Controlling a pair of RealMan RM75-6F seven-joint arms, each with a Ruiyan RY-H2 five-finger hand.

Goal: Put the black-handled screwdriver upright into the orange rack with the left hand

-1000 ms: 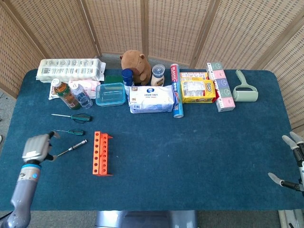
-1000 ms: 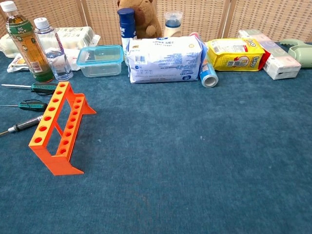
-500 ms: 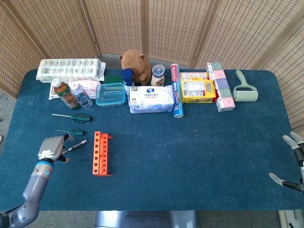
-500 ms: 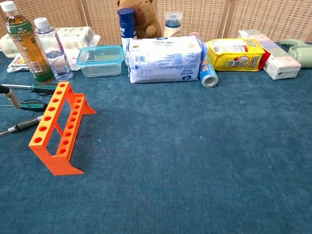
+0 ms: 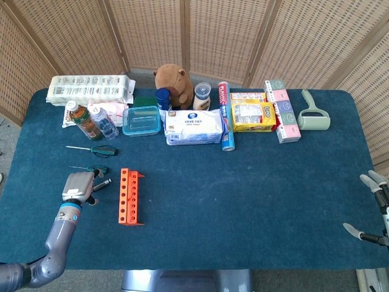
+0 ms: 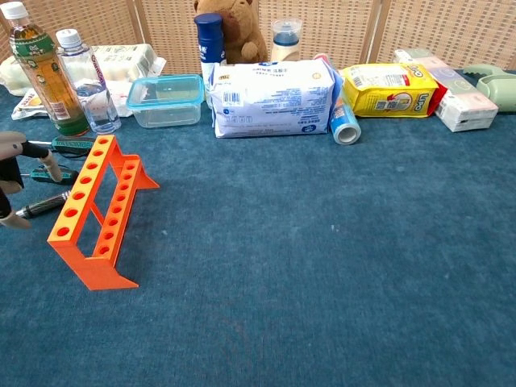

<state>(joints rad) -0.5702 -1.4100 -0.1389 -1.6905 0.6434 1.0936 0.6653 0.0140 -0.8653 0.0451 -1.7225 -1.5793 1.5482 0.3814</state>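
While the black-handled screwdriver lies flat on the counter, the scene reads so:

Left hand [image 5: 77,185]: sits over the screwdriver's shaft end, back of the hand upward; forearm runs toward the near counter edge.
Left fingers [image 6: 50,164]: curled loosely downward and somewhat apart; whether they already grip anything cannot be told.
Black-handled screwdriver [image 6: 42,205]: its dark handle pokes out from under the fingers toward the rack; the shaft is hidden beneath the hand.
Orange rack [image 5: 130,196]: just beyond the fingertips on the handle side, standing clear of them.
Small green-handled screwdriver [image 5: 97,170]: just past the fingers, on the far side.
Larger green-handled screwdriver [image 5: 100,149]: farther beyond the fingers.
Right hand [image 5: 372,207]: at the counter's far right edge, fingers spread, holding nothing.
Counter [image 5: 243,194]: blue cloth.
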